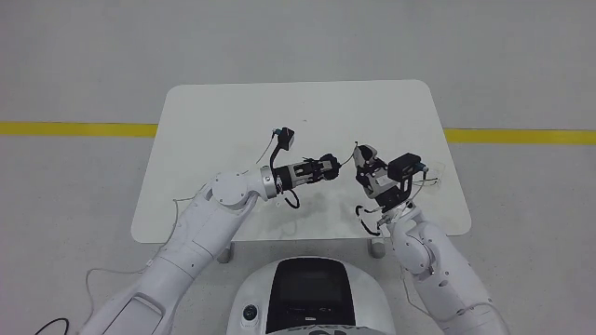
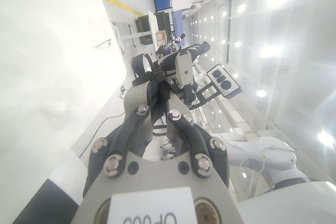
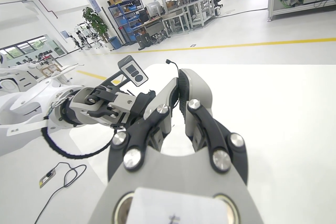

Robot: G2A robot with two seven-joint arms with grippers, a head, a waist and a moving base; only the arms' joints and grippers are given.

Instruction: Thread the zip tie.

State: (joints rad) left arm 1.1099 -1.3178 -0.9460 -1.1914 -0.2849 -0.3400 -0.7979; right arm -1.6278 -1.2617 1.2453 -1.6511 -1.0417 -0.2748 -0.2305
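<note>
Both arms meet above the middle of the white table [image 1: 279,121]. My right gripper [image 3: 179,82] is shut on a thin black zip tie [image 3: 175,67]; the tie's small head curls out past its fingertips. Facing it, my left gripper [image 2: 155,83] has its fingers pressed together on a black strip of the zip tie [image 2: 143,79]. In the top view the left gripper [image 1: 331,167] and right gripper [image 1: 363,160] are nearly tip to tip, with the zip tie [image 1: 357,149] poking up between them. The tie runs between the two grips in a thin arc.
A small pale looped piece [image 1: 434,173] lies on the table near its right edge, beside the right arm; the left wrist view shows this looped piece [image 2: 103,44] too. The table's far half [image 1: 307,102] is bare. A cable [image 3: 63,177] trails on the floor.
</note>
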